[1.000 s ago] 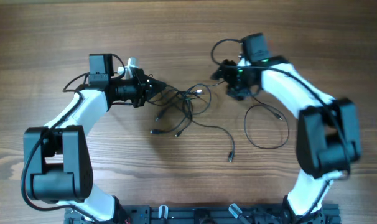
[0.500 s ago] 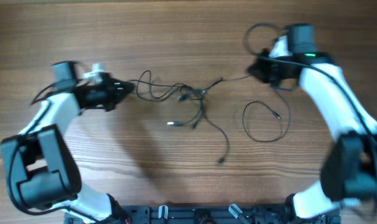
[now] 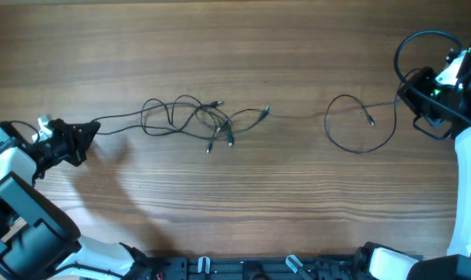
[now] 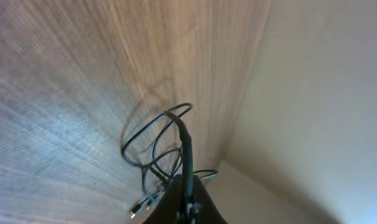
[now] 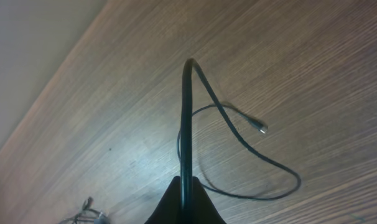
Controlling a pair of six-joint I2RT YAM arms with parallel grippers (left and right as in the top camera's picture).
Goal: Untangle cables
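Robotics lab: wood-grain table (image 3: 235, 47), two white robot arms (image 3: 462, 187)

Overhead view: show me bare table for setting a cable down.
Free: the table strip beyond the cable tangle and cable loop, and the wide band on their near side. Crowded: the line between left gripper and right gripper.

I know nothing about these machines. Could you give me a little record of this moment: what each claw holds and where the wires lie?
surface: wooden table
left gripper: shut on a thin black cable, at the far left
right gripper: shut on a second cable, at the far right
tangle: knotted loops with small plugs, left of the table's middle, joined to the left-held cable
slack on the right: the second cable forms an open loop, its plug lying free
arms: spread wide apart
task status: tangle not yet undone
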